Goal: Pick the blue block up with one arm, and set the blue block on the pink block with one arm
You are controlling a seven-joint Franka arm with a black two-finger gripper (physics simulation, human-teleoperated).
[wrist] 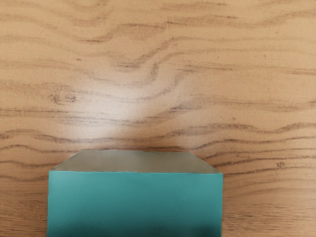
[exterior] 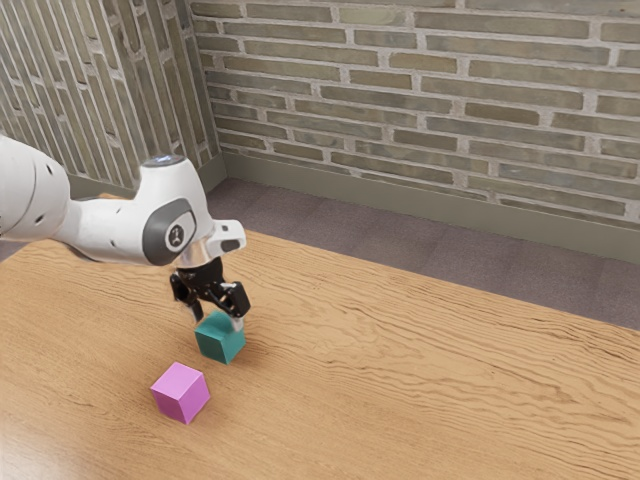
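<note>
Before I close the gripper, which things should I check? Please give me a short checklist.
1. Gripper is open: ok.
2. Gripper is directly above the blue block: ok.
3. Blue block sits flat on the table: ok.
4. Top of the pink block is free: ok.
5. Pink block is apart from the blue block, out of the grasp's way: ok.
6. Gripper is low enough to catch the blue block's sides: cannot tell.

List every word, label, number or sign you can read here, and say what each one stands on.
There is no readable text in either view.
The grey joint cap on the arm carries a small pale mark, too small to read.
The blue block, pink block, table and brick wall are plain and unmarked.
</note>
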